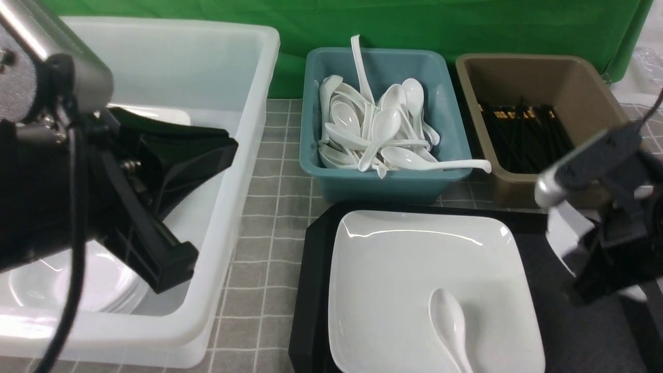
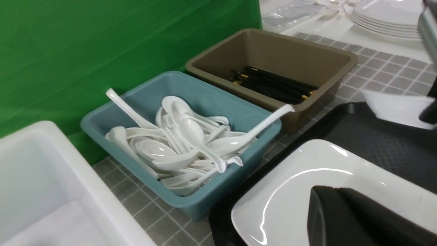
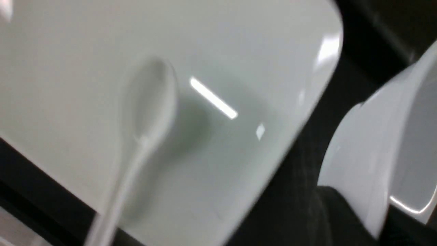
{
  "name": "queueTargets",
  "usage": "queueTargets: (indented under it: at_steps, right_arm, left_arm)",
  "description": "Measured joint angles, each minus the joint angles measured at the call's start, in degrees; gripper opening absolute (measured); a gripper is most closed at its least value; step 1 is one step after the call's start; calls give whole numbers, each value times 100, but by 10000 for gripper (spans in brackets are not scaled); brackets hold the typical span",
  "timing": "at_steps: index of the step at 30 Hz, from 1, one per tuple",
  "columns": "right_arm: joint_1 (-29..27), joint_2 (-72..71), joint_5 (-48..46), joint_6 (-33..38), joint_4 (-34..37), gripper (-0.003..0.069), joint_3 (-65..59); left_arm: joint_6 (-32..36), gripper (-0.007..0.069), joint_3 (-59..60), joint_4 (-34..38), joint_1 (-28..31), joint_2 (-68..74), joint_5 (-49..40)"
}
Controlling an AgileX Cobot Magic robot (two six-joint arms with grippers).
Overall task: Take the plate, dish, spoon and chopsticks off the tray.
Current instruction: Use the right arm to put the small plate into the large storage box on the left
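Front view: tray at lower centre, with the plate on it and the spoon lying on the plate's lower right. At the right edge the dish hangs tilted above the tray's right side in the right gripper. Its fingers look clamped on the rim, though blur limits certainty. The left gripper is at lower left over the white tub, fingers together and empty. No chopsticks show on the visible tray; black sticks lie in the brown tub. Judgement: chopsticks likely done, dish in hand, plate and spoon left. Only the left wrist view shows stacked plates, upper right. Only the right wrist view shows the dish wall close up.
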State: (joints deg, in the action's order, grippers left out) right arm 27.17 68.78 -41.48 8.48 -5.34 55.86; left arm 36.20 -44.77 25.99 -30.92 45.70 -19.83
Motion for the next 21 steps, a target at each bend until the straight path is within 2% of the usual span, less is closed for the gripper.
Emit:
queueTargets:
  at_steps: [2, 4, 5, 6, 7, 8, 9, 10, 12, 15, 21]
  right_arm:
    - [797, 117, -71, -48, 131, 59, 911]
    - [1133, 260, -78, -18, 147, 59, 1304]
    - [1728, 638, -92, 141, 161, 59, 2008]
    - [1792, 688, -91, 168, 163, 59, 2088]
    - [2219, 1086, -72, 435, 175, 59, 2631]
    - [2278, 1147, -65, 481, 175, 59, 2785]
    - [2797, 1822, 4, 987, 202, 59, 3476]
    - [2885, 1965, 28, 1089, 207, 59, 3628]
    - [3287, 2788, 57, 1604, 245, 59, 4546]
    - [3544, 3693, 32, 1846, 273, 59, 5466]
    - [3643, 5610, -258, 2362, 755, 59, 7418]
  left_arm:
    - [-793, 20, -76, -809, 0, -447, -199]
    - [-1231, 20, -127, -1235, 0, -730, -354]
    - [-2065, 20, -179, -2071, 0, -1139, -704]
    - [-2158, 20, -179, -2163, 0, -1195, -797]
    - [-2794, 20, -191, -2819, 0, -1591, -1173]
    - [-2969, 20, -192, -2910, 0, -1647, -1235]
    - [-3752, 20, -195, -3745, 0, -2160, -1864]
    - [-3818, 20, -195, -3815, 0, -2206, -1926]
    - [-4322, 20, -198, -4394, 0, -2733, -2554]
    - [-4489, 20, -198, -4597, 0, -3150, -2913]
    - [-4539, 20, -209, -4714, 0, -3610, -3229]
